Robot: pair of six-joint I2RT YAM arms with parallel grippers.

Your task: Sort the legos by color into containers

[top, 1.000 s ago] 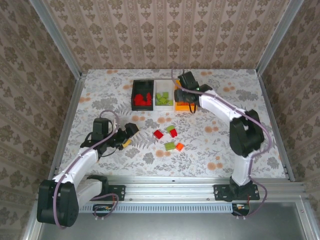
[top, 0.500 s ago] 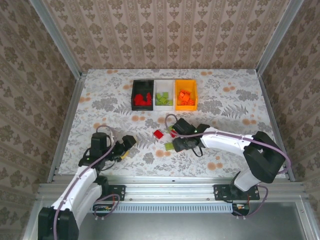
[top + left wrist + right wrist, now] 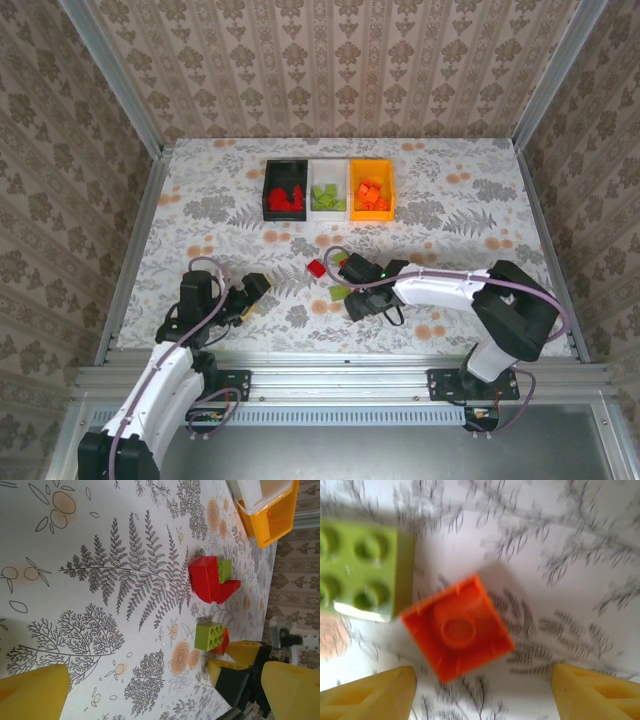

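Note:
In the right wrist view an orange lego (image 3: pixel 457 632) lies studs-down on the table, next to a lime green lego (image 3: pixel 357 572). My right gripper (image 3: pixel 482 695) hangs open just above and short of the orange one, holding nothing. From above, the right gripper (image 3: pixel 360 302) sits over the loose legos, with a green one (image 3: pixel 340 293) and a red one (image 3: pixel 317 268) beside it. The containers stand at the back: black (image 3: pixel 285 190), white (image 3: pixel 327 190) and orange (image 3: pixel 371 190), each holding legos. My left gripper (image 3: pixel 253 289) is open and empty, left of the pile.
The left wrist view shows a red and green cluster of legos (image 3: pixel 210 577), a green lego (image 3: pixel 210 636) and the right gripper's yellow fingertips (image 3: pixel 242 652). The orange bin (image 3: pixel 270 515) lies beyond. Metal rails border the table (image 3: pixel 200 200).
My right arm has swung from the orange bin down to the loose legos in the middle, and its jaws have widened. The left arm has drawn back a little toward the near edge.

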